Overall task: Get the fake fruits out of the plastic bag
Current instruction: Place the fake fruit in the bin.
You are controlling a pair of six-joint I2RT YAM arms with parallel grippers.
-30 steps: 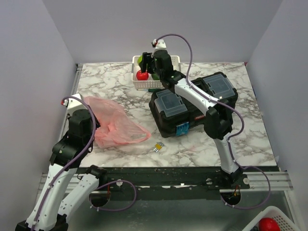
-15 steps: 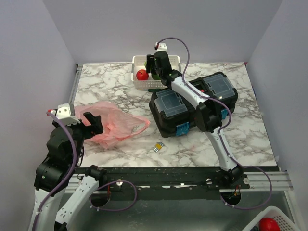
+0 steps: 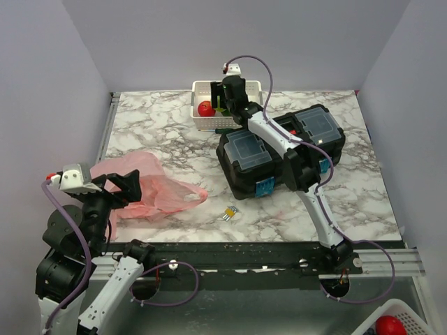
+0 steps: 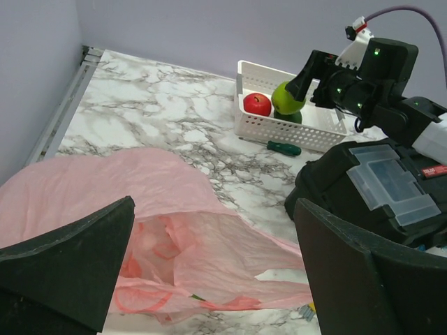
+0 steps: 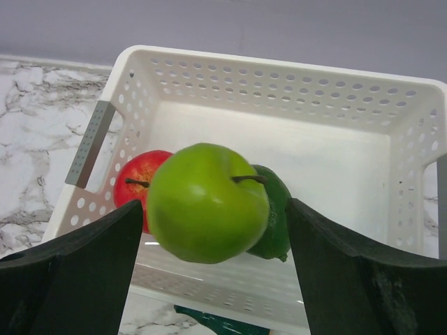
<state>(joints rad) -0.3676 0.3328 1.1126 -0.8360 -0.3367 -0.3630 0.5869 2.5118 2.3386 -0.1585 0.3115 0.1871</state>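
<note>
My right gripper [image 5: 215, 206] hovers over the white perforated basket [image 5: 279, 84], open. The bright green apple [image 5: 206, 202] sits between its fingers with a narrow gap on each side. Below it, in the basket, lie the red apple [image 5: 136, 181] and the darker green fruit [image 5: 276, 216]. The pink plastic bag [image 3: 150, 185] lies crumpled and flat at the near left of the table. My left gripper [image 4: 213, 209] stands wide open above the bag [image 4: 140, 202], holding nothing. In the top view the red apple [image 3: 205, 108] shows beside the right gripper [image 3: 221, 105].
A black toolbox [image 3: 279, 150] with clear lids fills the middle right, under my right arm. A green-handled screwdriver [image 4: 283, 147] lies between the toolbox and the basket [image 3: 202, 87]. A small yellow clip [image 3: 228, 213] lies near the front edge, right of the bag.
My left gripper opened wide, let go of the bag and drew back toward the near left; the bag slumped. My right gripper's fingers spread apart around the green apple over the basket.
</note>
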